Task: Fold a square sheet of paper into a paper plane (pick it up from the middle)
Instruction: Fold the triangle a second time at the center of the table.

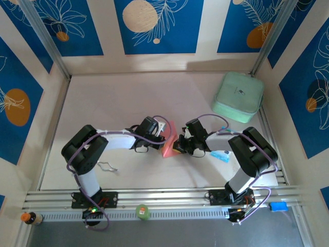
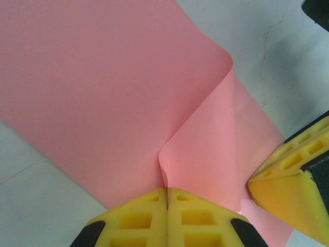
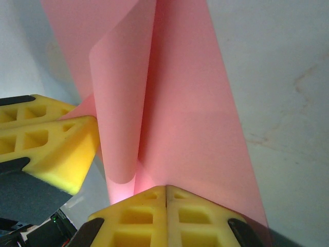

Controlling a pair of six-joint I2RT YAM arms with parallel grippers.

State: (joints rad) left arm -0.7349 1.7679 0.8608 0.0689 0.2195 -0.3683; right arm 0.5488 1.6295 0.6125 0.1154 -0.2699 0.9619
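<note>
My left gripper (image 2: 167, 191), clenched on one edge of the square sheet of paper (image 2: 103, 87), which bows into a soft, uncreased fold near the middle of the table (image 1: 123, 98); my right gripper (image 3: 166, 189), clenched on the facing edge. For a true crease I should align both edges before flattening the bow.

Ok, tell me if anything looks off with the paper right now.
The square sheet of paper is pinched by both the left gripper and the right gripper, and it buckles into a soft rounded loop between them instead of a sharp crease. No tear shows.
</note>
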